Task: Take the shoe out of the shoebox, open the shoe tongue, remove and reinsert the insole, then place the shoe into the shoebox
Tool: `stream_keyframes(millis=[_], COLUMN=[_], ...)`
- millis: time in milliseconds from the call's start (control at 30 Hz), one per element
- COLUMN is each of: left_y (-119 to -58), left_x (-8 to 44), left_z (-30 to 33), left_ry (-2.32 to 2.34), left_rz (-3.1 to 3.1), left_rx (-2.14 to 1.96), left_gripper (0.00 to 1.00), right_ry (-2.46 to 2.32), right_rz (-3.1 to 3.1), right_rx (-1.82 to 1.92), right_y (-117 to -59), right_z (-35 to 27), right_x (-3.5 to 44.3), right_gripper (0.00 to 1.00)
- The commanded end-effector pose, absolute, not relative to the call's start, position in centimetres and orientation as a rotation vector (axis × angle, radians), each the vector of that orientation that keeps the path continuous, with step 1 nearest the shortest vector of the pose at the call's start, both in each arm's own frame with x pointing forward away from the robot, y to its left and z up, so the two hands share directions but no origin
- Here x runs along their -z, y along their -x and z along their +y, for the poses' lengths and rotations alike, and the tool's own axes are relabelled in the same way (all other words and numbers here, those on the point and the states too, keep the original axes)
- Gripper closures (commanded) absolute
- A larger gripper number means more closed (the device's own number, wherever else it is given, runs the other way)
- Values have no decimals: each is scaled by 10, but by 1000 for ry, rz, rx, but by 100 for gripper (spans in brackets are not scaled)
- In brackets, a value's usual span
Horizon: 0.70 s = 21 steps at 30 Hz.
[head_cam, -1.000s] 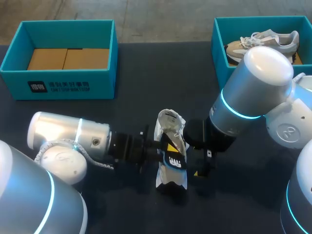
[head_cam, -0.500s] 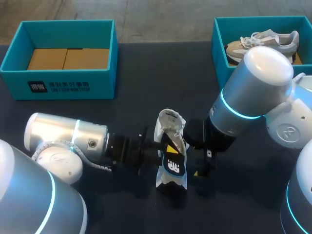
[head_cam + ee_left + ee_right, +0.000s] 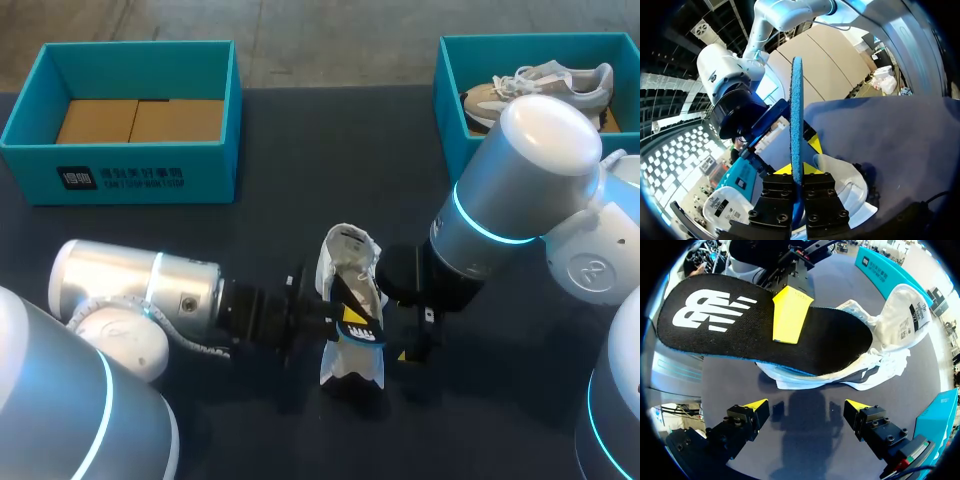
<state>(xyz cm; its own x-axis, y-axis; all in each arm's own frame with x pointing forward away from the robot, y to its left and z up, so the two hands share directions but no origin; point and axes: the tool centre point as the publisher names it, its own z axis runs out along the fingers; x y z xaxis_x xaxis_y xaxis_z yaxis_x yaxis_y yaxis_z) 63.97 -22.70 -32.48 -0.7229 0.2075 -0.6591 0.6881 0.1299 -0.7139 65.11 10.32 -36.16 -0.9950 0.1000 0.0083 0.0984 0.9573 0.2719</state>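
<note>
Black foam insole with a blue underside (image 3: 765, 335) sits half out of the white mesh shoe (image 3: 349, 262). One end is tucked in the shoe's opening, and the logo end hangs free past the shoe. The shoe lies mid-desk on the dark desk (image 3: 320, 150), between the two arms.

The left pincer (image 3: 797, 169) reaches the shoe from its left and is clamped on the insole. One yellow tip sits on the black top face and the other on the blue face. The left wrist view shows the insole edge-on between the fingers.

The right pincer (image 3: 805, 407) is just beside the shoe on its right, low over the desk. Its fingers are spread wide and grip nothing.

A teal cardboard shoebox with a brown floor (image 3: 130, 178) stands well apart from the shoe, back and to its left. A second teal box (image 3: 447, 110) stands back and to the shoe's right and holds a beige-grey sneaker (image 3: 545, 85).
</note>
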Motion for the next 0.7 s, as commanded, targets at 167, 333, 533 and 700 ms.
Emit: stream_keyframes(millis=[167, 333, 533, 700], left_y=[-642, -650, -659, -666], left_x=[333, 337, 342, 345], left_z=[-226, -225, -227, -228], left_ry=[-875, -887, -909, -914], left_rz=[2005, 1994, 1963, 1946], left_rx=[1588, 1551, 1520, 1504], left_gripper=[100, 100, 100, 100], right_ry=[-159, -159, -159, -159], right_rz=[3100, 3100, 3100, 3100], right_rx=[-426, -426, -426, -426], right_y=[-650, -650, -650, -650], right_z=[105, 105, 105, 105], right_x=[363, 363, 363, 363], right_gripper=[0, 0, 0, 0])
